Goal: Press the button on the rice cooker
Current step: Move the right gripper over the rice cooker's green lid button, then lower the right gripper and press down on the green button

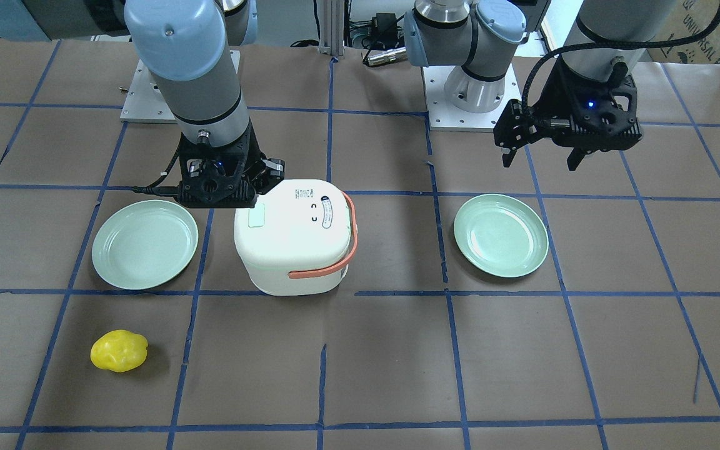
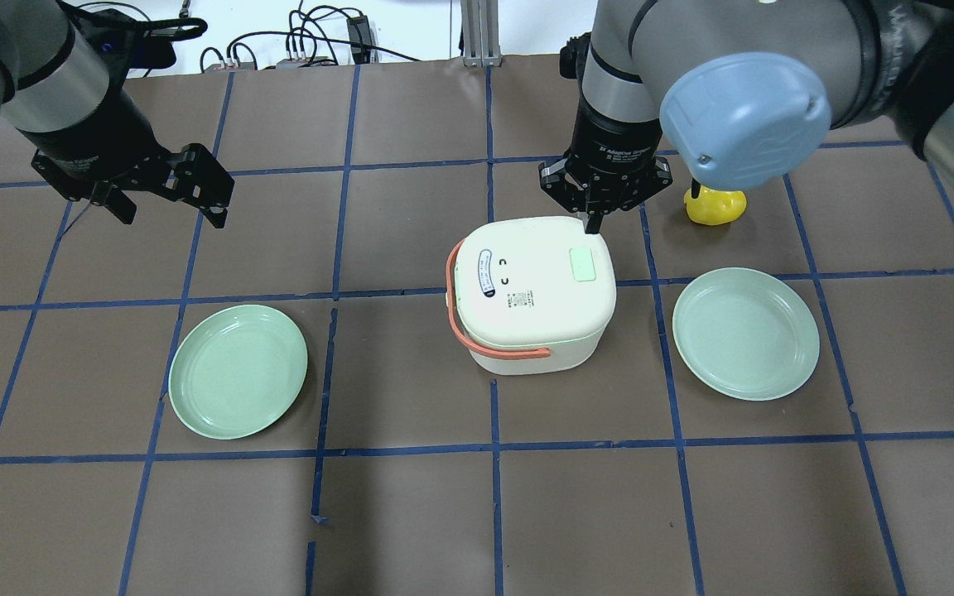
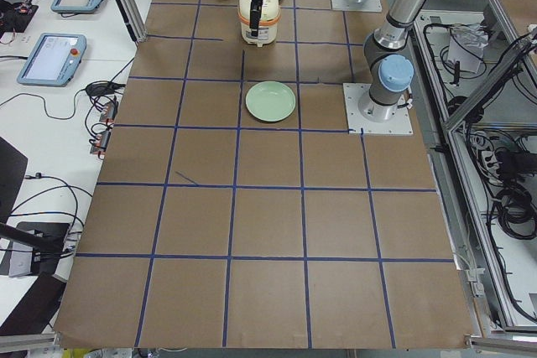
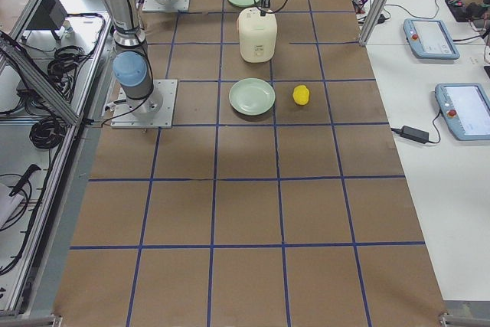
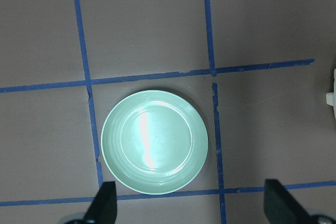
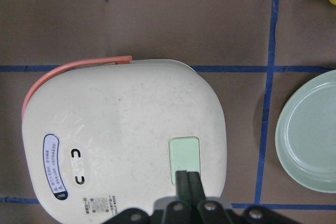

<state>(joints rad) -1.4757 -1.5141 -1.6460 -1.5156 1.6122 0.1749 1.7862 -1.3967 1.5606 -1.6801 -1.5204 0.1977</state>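
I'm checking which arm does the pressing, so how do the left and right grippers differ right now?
The left gripper is open, jaws spread wide; the right gripper is shut, jaws together. The left gripper hangs near a green plate, away from the rice cooker; the right gripper points at the cooker's green button. Both point downward.

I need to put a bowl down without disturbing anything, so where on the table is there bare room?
Bare paper lies between the left plate and the rice cooker, and across the whole strip on the robot's side of both plates. Crowded: the cooker's far right corner, where the right gripper, the yellow fruit and the right plate cluster.
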